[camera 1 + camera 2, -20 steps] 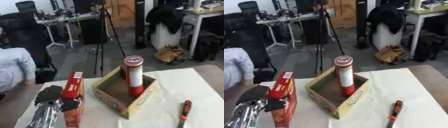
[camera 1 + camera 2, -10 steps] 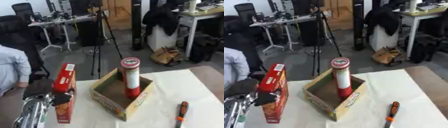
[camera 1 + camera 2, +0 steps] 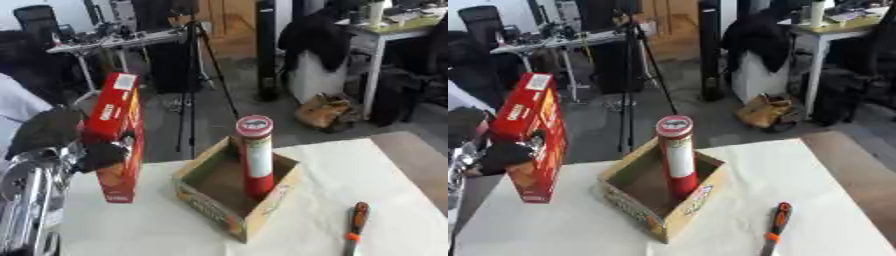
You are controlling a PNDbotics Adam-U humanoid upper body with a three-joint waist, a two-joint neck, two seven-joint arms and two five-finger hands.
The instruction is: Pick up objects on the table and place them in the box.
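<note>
My left hand (image 3: 66, 140) is shut on a tall red carton (image 3: 118, 135), which hangs upright above the table's left side, left of the cardboard box (image 3: 206, 207). A red tube with a white lid (image 3: 255, 155) stands upright inside the box. A screwdriver with an orange and black handle (image 3: 354, 225) lies on the white tablecloth at the front right. My right hand shows in neither view.
The table's right edge (image 3: 411, 160) runs diagonally past the screwdriver. Beyond the table stand a black tripod (image 3: 197, 75), a brown bag on the floor (image 3: 324, 110), desks and chairs. White cloth lies bare in front of the box.
My left hand has lifted the red carton off the table and raised it. The whole picture has also shifted, so the camera moved.
</note>
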